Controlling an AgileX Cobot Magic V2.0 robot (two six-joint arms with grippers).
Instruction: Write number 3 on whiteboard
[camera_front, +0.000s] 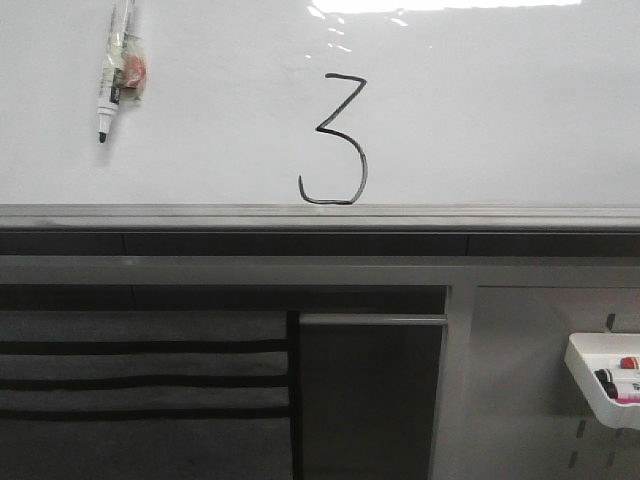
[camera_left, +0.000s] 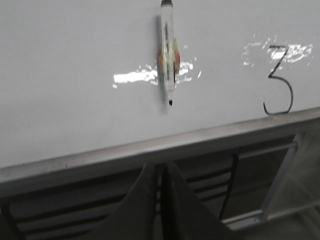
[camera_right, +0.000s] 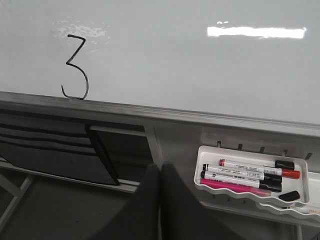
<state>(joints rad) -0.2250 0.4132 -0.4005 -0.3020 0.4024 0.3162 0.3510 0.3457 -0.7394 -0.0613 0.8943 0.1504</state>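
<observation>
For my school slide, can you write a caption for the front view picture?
A black number 3 drawn on the whiteboard, with a marker stuck beside it.

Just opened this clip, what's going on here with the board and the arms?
A black number 3 is already drawn on the whiteboard, just above its grey rail. A marker sits on the board to the left of the digit, tip down, with nothing gripping it. Both arms are pulled back below the rail: the left end effector and the right end effector are shut and empty. A white tray under the board, off to the right, holds more markers.
</observation>
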